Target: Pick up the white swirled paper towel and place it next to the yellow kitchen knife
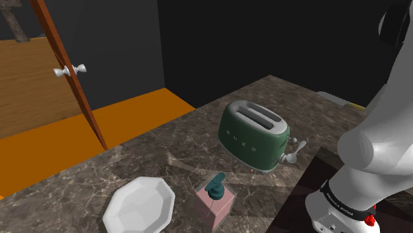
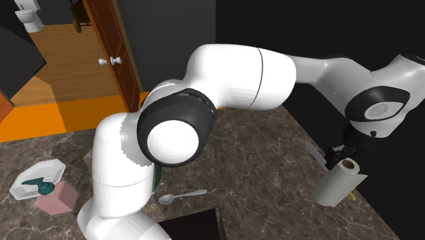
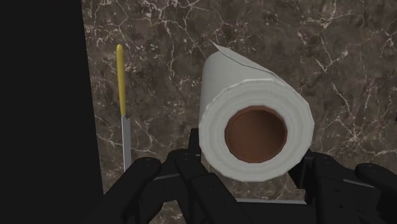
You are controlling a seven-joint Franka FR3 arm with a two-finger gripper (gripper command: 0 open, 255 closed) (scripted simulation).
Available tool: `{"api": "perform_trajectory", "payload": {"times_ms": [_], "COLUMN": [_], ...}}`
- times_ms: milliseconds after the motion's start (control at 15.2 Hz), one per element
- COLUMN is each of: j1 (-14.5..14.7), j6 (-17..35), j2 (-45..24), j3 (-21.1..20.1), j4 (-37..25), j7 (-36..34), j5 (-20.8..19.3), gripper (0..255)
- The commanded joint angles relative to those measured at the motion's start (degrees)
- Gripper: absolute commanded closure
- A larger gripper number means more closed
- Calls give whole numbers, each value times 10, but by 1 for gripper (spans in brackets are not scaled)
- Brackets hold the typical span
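White paper towel roll [image 3: 245, 89] is sitting between the fingers of my gripper [image 3: 252, 159], and I am reading the jaws as closed on it. A black finger [image 3: 194, 149] is pressing each flank just behind the open end, where the brown cardboard core is showing. I am judging it light and soft, with outer sheets that will dent and a loose flap that could unwind. So I am wanting a gentle grip across the body, where the core is stiffening it. In the second exterior view the roll [image 2: 337, 183] is hanging tilted under the gripper [image 2: 345, 154], seemingly clear of the dark marble counter [image 2: 272, 177]. The yellow-handled knife [image 3: 122, 95] is lying flat on the counter just beside the roll, near the counter's edge.
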State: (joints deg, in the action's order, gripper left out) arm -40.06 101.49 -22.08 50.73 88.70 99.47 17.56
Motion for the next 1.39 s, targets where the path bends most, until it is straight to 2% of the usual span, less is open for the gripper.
{"api": "perform_trajectory", "payload": {"times_ms": [0, 792, 1320], "j1": [1, 1, 1], "j6": [16, 97, 97], "j2": [-2, -25, -25], "j3": [-1, -14, -14], "j4": [14, 82, 82], "j7": [3, 19, 19], "j5": [3, 25, 25], "gripper": [255, 255, 255]}}
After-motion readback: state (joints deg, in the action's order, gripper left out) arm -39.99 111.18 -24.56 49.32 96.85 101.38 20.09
